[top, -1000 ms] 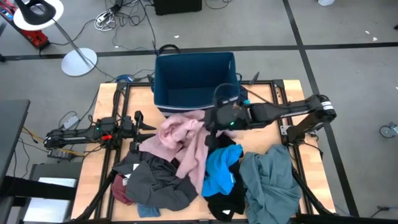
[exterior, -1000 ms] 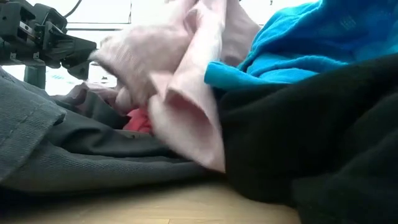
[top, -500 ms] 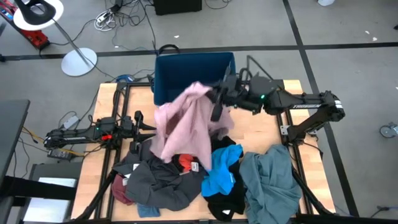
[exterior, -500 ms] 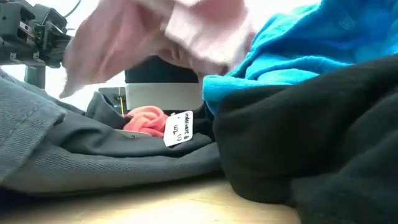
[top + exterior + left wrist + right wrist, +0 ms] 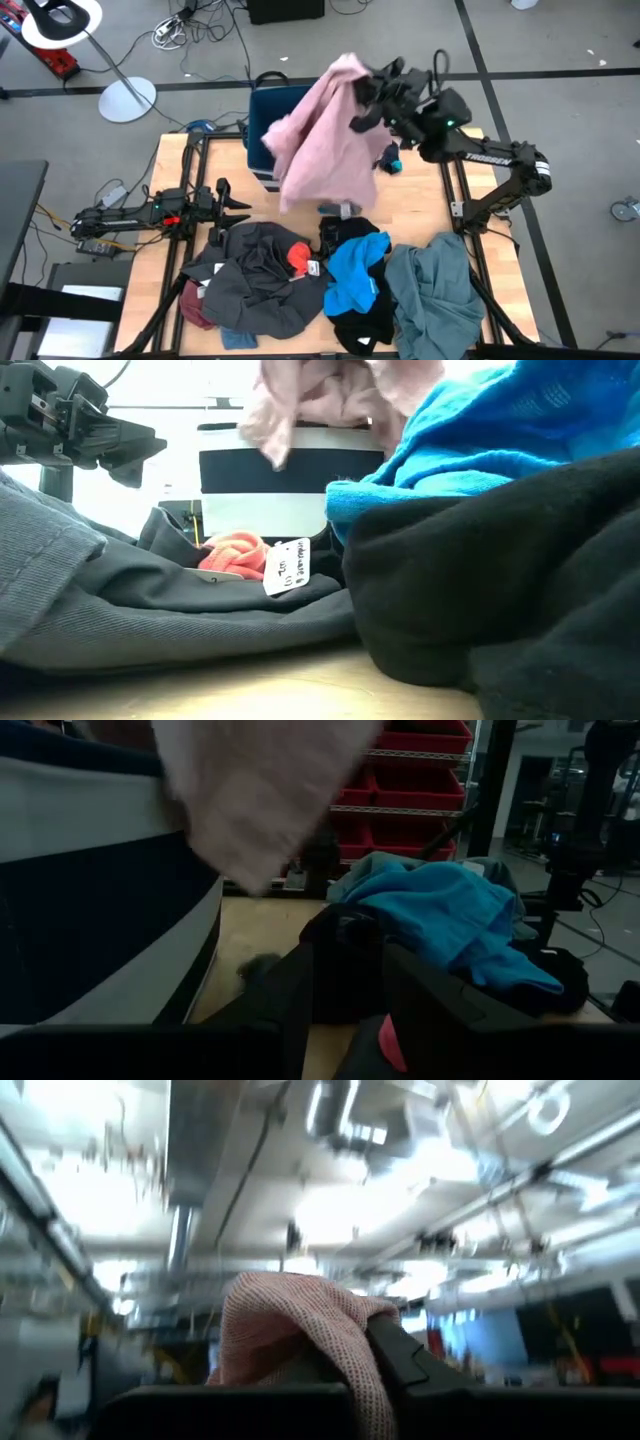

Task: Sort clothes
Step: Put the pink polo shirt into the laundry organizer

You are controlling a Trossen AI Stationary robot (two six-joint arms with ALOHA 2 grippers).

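One pink garment [image 5: 325, 135] is up in the air, hanging from the right claw [image 5: 372, 95], which is clamped on a bunched fold near its top edge. It droops in loose folds over the navy bin [image 5: 262, 130] at the back of the surface [image 5: 420, 215]. In the right wrist view the knit wraps over one finger [image 5: 410, 1365], so the hold looks snug.

Handling, as a guess: soft, light, floppy, no stiffness at all. It sags and swings w/ any arm move, and a low corner could snag the bin rim. Not slippery, the knit should catch well. Best hold is a pinch on a thick bunched fold or hem, not a single thin layer.

The rest of the pile sits at the front of the surface: dark grey top [image 5: 245, 275], bright blue piece [image 5: 355, 275], teal-grey garment [image 5: 435, 285], small red bit [image 5: 298, 260]. They overlap, so lifting one may drag its neighbour.

Left claw [image 5: 232, 205] waits low at the left side, fingers apart, holding nothing.
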